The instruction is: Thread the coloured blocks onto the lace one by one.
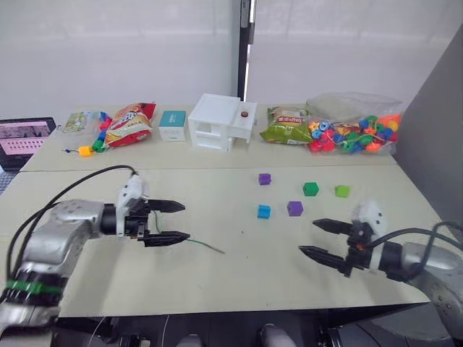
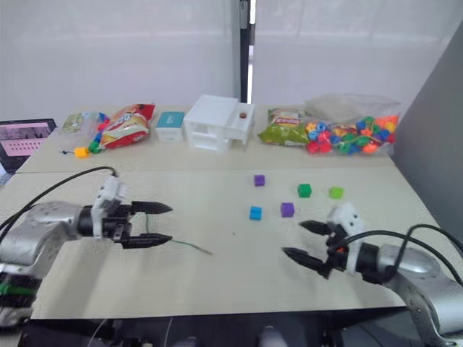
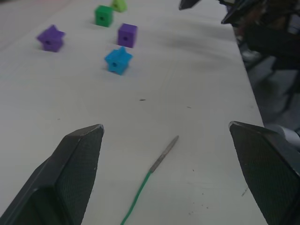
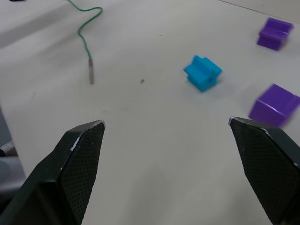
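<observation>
Two arms poised over a pale table, lace loose between them.

The left gripper (image 1: pixel 181 222) and right gripper (image 1: pixel 313 237) both hang spread wide, holding nothing. The lace (image 1: pixel 205 247) lies flat on the table (image 1: pixel 239 282) just beyond the left fingertips. Five blocks (image 1: pixel 294 208) sit scattered farther back, apart from the lace. Snack bags (image 1: pixel 130 123), a white box (image 1: pixel 217 121) and a bag of beads (image 1: pixel 354 131) line the far edge under a white wall (image 1: pixel 116 50).
</observation>
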{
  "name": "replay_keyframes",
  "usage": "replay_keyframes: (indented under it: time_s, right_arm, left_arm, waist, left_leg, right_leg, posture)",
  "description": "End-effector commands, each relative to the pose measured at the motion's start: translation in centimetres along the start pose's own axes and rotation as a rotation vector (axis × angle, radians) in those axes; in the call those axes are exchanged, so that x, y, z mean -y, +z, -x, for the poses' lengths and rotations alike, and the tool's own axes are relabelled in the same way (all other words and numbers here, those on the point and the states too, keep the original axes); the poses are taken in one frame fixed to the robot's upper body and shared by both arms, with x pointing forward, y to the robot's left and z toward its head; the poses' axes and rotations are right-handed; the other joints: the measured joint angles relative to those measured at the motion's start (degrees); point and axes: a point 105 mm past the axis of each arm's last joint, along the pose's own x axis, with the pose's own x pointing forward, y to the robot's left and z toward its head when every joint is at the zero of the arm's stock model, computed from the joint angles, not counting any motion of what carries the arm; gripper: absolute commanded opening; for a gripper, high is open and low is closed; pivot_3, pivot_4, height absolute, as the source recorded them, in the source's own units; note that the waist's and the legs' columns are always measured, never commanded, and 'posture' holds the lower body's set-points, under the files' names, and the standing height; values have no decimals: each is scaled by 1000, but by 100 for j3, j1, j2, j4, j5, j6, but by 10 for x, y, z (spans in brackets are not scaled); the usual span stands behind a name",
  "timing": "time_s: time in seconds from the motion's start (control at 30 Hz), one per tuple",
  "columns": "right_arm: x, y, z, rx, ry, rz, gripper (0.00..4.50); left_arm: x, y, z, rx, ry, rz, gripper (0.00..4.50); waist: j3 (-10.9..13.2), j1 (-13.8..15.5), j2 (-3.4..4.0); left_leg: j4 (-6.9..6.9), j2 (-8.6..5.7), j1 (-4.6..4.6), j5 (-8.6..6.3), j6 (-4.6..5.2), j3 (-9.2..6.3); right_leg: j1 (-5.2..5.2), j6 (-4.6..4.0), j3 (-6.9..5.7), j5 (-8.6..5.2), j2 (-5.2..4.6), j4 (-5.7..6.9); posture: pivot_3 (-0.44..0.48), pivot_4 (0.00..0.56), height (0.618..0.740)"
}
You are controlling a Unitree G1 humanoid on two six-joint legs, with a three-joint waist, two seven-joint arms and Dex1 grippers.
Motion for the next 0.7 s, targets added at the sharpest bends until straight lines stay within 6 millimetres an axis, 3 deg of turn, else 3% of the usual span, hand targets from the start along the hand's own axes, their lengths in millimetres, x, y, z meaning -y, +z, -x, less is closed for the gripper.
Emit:
replay_keyframes:
  time_s: [0.03, 0.27, 0.63, 0.7]
  right_arm:
    - [-15, 13, -6, 14, 47, 48, 4471]
    - [-29, 21, -19, 33, 50, 78, 4471]
    - [-31, 24, -11, 43, -26, 70, 4471]
    - [-31, 24, -9, 42, -33, 69, 4500]
  left_arm:
    - [-7, -11, -6, -90, -103, -58, 4500]
    - [-20, -30, -31, -221, -226, -196, 4500]
    - [-17, -61, -53, -278, -307, -278, 4500]
    - [-15, -67, -52, -302, -318, -262, 3938]
  waist:
    - [0, -25, 0]
    - [3, -4, -5]
    - [3, 17, -6]
    - [2, 36, -7]
  left_leg:
    - [12, 0, -7, -1, 2, -3]
    - [28, -2, -16, -4, 7, -6]
    - [36, -6, -15, -3, 8, -12]
    - [37, -6, -14, -3, 8, -15]
  right_leg:
    - [-3, 0, 0, 0, 2, 1]
    - [-2, 4, 1, 1, -2, 0]
    - [5, 6, 0, 2, -2, 2]
    - [10, 7, -2, 2, -2, 2]
  posture:
    - [0, 150, 740]
    - [0, 150, 740]
    - [0, 150, 740]
    - [0, 150, 740]
